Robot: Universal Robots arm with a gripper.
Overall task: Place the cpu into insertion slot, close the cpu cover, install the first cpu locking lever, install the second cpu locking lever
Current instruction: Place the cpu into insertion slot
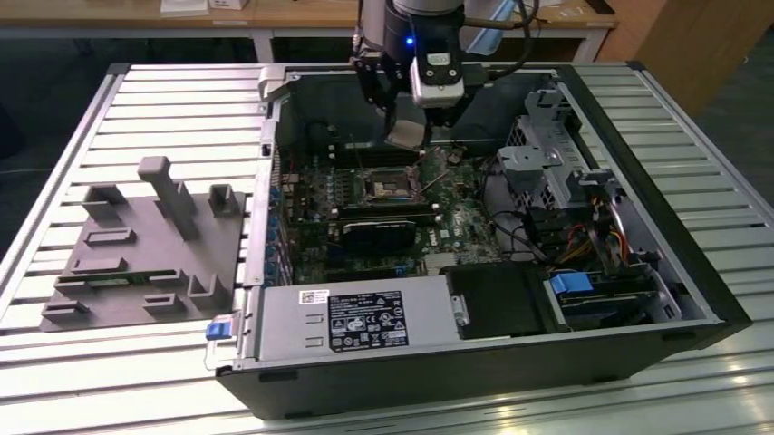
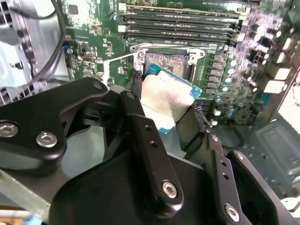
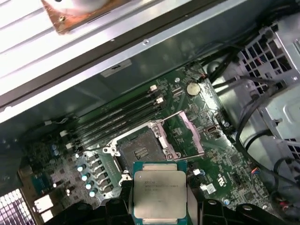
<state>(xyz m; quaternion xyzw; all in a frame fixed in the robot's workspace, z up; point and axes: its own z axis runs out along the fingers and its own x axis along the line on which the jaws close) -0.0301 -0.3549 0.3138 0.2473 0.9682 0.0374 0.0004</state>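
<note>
My gripper (image 1: 407, 136) hangs inside the open computer case, shut on the cpu (image 3: 158, 190), a flat square chip with a silvery top and a blue-green edge. In the second wrist view the cpu (image 2: 166, 96) sits tilted between the black fingers (image 2: 136, 105). The insertion slot (image 3: 140, 151) lies bare on the green motherboard, just beyond the chip and below it. In the exterior view the insertion slot (image 1: 390, 184) is a short way nearer the camera than the gripper. The cpu cover (image 3: 185, 136) is swung open beside the slot. I can make out the locking levers.
Long black memory slots (image 3: 117, 117) run along one side of the socket. A black heatsink block (image 1: 375, 236), a power supply (image 1: 351, 322), a drive cage (image 1: 563, 177) with cables and the case walls (image 1: 272, 154) hem in the board. A grey fixture (image 1: 145, 245) lies on the slatted table.
</note>
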